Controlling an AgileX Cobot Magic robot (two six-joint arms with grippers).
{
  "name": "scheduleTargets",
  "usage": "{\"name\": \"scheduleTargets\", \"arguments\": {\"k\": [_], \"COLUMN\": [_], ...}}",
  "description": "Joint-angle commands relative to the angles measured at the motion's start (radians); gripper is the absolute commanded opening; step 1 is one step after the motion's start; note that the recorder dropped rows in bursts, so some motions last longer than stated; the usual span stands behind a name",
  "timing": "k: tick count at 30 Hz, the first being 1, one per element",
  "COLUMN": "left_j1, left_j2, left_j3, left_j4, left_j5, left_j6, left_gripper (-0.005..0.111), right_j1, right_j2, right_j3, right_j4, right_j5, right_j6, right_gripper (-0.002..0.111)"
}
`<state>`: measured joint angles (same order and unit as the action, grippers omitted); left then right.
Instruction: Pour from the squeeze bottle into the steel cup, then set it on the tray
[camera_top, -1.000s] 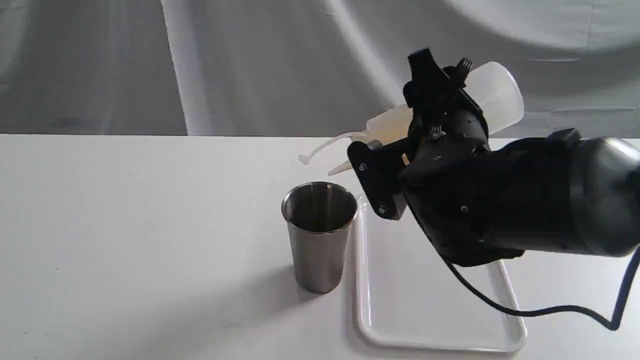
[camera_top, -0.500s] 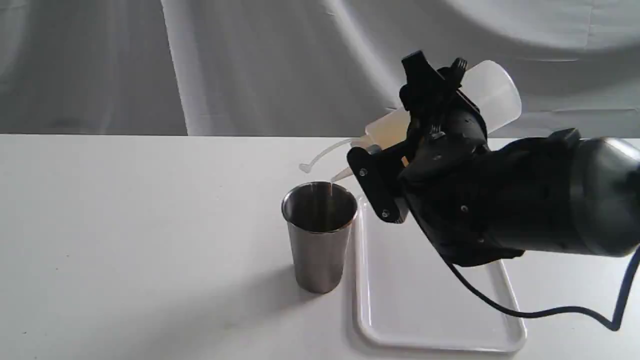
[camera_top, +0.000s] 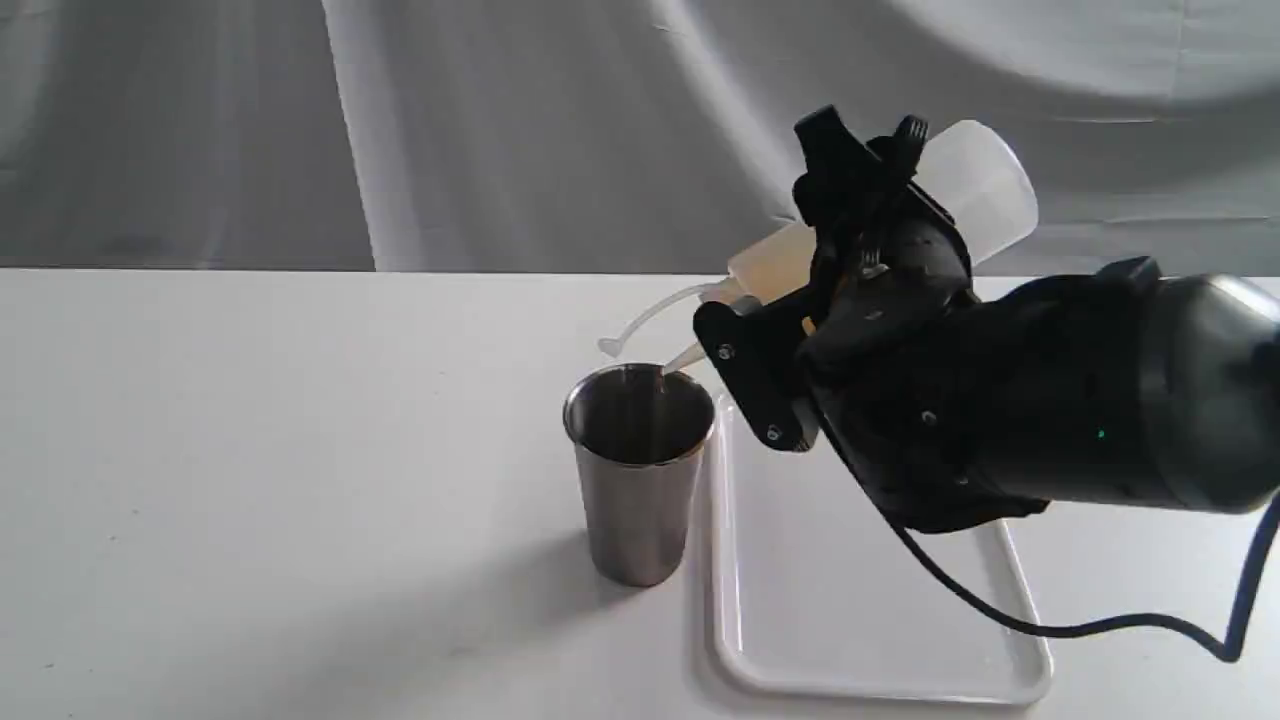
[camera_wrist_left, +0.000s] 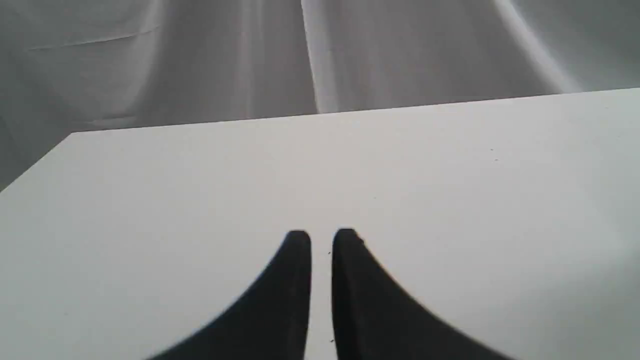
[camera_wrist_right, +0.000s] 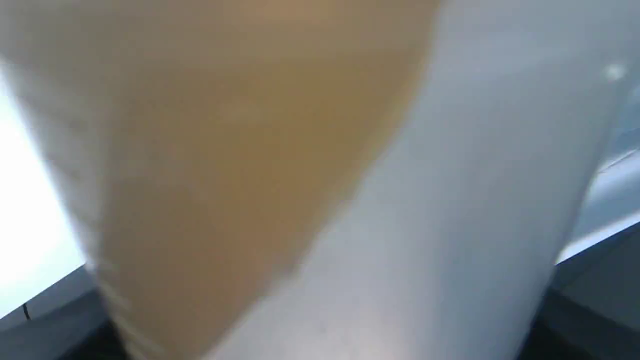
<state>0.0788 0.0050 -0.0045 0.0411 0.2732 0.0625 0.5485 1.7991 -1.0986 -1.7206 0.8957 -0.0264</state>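
Observation:
The steel cup (camera_top: 635, 500) stands upright on the white table, just left of the white tray (camera_top: 860, 620). My right gripper (camera_top: 868, 140) is shut on the squeeze bottle (camera_top: 975, 185), which is held tilted with its base up and to the right. Its nozzle (camera_top: 680, 358) points down-left, with the tip right at the cup's far rim. The tethered cap (camera_top: 608, 346) dangles on its strap beside the nozzle. Up close in the right wrist view, the bottle (camera_wrist_right: 475, 175) fills the frame and amber liquid (camera_wrist_right: 225, 150) has pooled toward the nozzle end. My left gripper (camera_wrist_left: 321, 239) hovers shut over bare table.
The tray holds nothing, and part of it is hidden behind my right arm (camera_top: 1050, 400). A dark cable (camera_top: 1100, 625) hangs from that arm over the tray's right edge. A grey cloth backdrop (camera_top: 500, 130) rises behind the table's far edge.
The bottle has tipped further nozzle-down. Its tip has dropped from above and behind the cup to the cup's far rim. Cup and tray have not moved.

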Motion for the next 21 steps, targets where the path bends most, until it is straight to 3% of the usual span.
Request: {"name": "scheduleTargets", "arguments": {"k": [1,7,21], "left_j1": [-0.002,-0.002,-0.002], "left_j2": [-0.005,-0.005,-0.005], "left_j3": [0.004,0.004,0.004], "left_j4": [0.002,0.002,0.002], "left_j5": [-0.007,-0.007,-0.007], "left_j6": [-0.002,-0.002,-0.002], "left_gripper": [0.008,0.008,0.008], "right_j1": [-0.001,-0.001,0.0], "right_j2": [-0.011,-0.011,-0.011], "right_j3": [-0.009,-0.009,-0.009], "right_j4": [-0.024,-0.024,-0.024], "right_j5": [0.012,0.012,0.006], "right_j6": [0.0,0.044,0.493], "right_gripper": [0.0,0.0,0.0]}}
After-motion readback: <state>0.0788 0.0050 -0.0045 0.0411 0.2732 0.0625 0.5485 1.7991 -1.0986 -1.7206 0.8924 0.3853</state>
